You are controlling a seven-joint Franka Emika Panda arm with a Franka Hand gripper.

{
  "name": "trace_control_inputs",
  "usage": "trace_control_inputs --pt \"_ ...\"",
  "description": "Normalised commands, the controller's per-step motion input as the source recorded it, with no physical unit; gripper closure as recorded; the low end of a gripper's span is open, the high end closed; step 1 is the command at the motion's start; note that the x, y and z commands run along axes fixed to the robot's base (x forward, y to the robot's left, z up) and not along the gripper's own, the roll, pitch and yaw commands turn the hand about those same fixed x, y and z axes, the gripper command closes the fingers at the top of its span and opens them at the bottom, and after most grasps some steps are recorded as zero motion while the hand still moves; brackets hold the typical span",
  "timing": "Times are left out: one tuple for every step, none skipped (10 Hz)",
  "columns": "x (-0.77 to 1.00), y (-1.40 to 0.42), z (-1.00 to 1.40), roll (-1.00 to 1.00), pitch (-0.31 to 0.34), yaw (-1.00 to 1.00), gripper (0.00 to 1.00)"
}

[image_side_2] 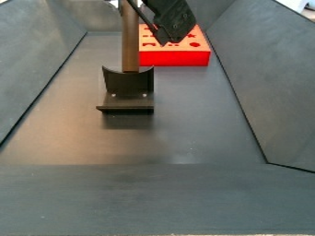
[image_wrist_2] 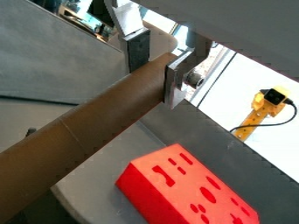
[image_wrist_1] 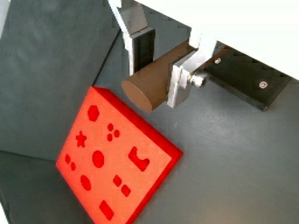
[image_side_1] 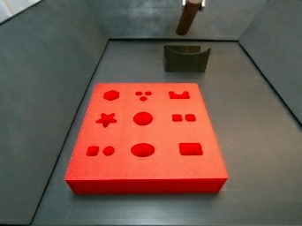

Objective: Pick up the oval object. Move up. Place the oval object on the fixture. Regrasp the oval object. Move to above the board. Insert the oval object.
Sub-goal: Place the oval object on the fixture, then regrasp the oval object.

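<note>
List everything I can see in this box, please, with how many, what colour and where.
Board: one, bright red with cut-out shapes, flat on the grey floor.
Fixture: one, dark grey-olive with a notch on top, on the floor beyond the board, apart from it.
Oval object: one, brown rod, upright in the air above the fixture, held at its upper end.
Gripper: one, silver fingers with dark pads, closed on the oval object, above the fixture.

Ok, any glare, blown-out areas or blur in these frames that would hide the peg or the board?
In a wrist view, the background beyond the gripper is blown out white, and the oval object looms large and soft. In a side view the board is evenly lit; in the other the floor shows a faint sheen.
</note>
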Motion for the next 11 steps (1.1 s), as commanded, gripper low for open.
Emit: trace_control_inputs --pt "0.09 0.12 -1.0 -0.17 -0.009 -0.09 1.0" --pt "0.11 0.11 -1.0 -0.16 -0.025 -0.08 1.0" --pt "0.11 0.1 -1.0 -0.13 -0.032 -0.07 1.0" --pt "0.12 0.1 -1.0 -0.1 -0.046 -0.05 1.0" --pt "0.12 0.08 -0.92 -0.09 -0.055 -0.04 1.0" --pt "0.1 0.06 -0.74 -0.08 -0.062 -0.03 1.0" --pt "0.07 0.03 -0.46 -0.08 -0.068 -0.01 1.0" --pt "0.06 0.03 -0.35 -0.08 -0.07 -0.01 1.0" --pt "0.05 0.03 -0.18 -0.06 -0.062 0.0 1.0" --pt "0.0 0.0 0.0 0.0 0.0 0.0 0.0" --pt "0.0 0.0 1.0 -0.02 -0.038 -0.04 0.0"
